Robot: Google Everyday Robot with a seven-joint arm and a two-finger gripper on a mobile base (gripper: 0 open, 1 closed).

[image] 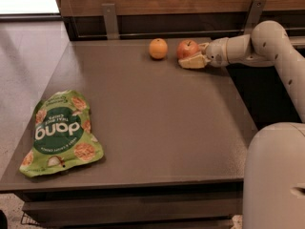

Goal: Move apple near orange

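The red apple (186, 47) with a yellowish blush sits at the far edge of the dark table (157, 118), just right of the small orange (158, 48), with a narrow gap between them. My gripper (191, 55) reaches in from the right and is opening at the apple. One pale finger (193, 62) lies along the apple's front side; the other is mostly hidden behind the apple. The white arm (267, 44) stretches off to the right.
A green snack bag (61, 132) lies flat at the table's front left. A wooden back wall with two metal brackets (109, 20) rises right behind the fruit. The robot's white body (276, 175) fills the lower right.
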